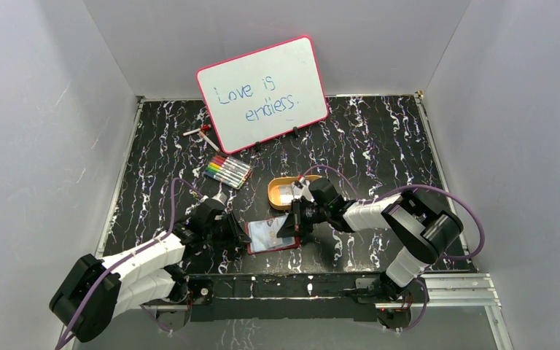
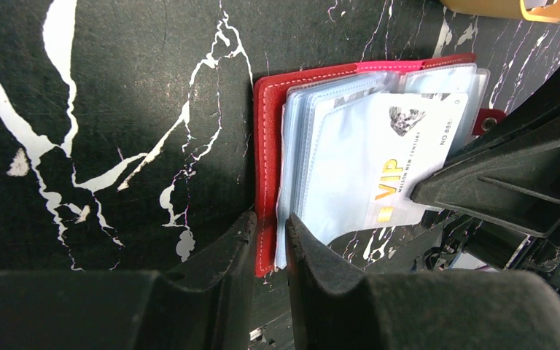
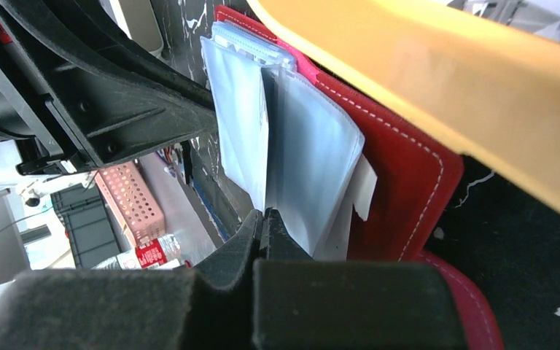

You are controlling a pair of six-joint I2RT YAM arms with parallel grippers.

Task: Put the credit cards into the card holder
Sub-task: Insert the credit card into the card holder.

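Wrist views alone show left jaws clamping card holder (image 2: 266,146) cover, right jaws pinching sleeve (image 3: 313,160).

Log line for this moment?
left gripper: clamping card holder cover | right gripper: pinching VIP card, partly in clear sleeve | stage: inserting

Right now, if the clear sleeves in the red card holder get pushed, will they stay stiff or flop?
Probably floppy: the sleeves fan apart and curve loosely off the card holder. Likely slippery, given their glossy sheen.
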